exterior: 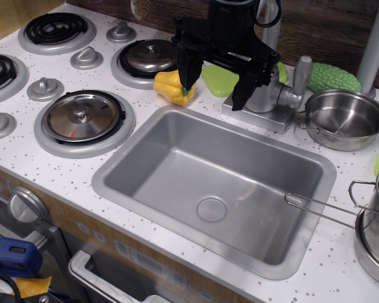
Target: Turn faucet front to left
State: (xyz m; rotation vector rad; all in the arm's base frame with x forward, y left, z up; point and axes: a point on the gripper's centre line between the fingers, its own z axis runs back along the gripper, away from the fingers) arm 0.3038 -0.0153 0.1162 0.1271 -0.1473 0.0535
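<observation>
The silver-grey faucet (268, 95) stands on its rectangular base plate (258, 118) behind the sink's back rim. Its side lever handle (300, 74) points up to the right. Part of the gooseneck spout (269, 22) rises behind the arm, and the rest of it is hidden by the gripper. My black gripper (214, 95) hangs open just left of and in front of the faucet body. Its left finger (187, 76) is over a yellow toy pepper and its right finger (242, 93) is next to the faucet body. Nothing is held between the fingers.
The grey sink (177, 136) fills the middle. A yellow pepper (167, 86) and a green toy (218, 81) lie behind it. A steel pan (345, 118), a bumpy green vegetable (334, 77) and a grey pole (376, 38) are at the right. Pots with a wire handle (319, 210) sit at the far right. Lidded burners (82, 117) and knobs are at the left.
</observation>
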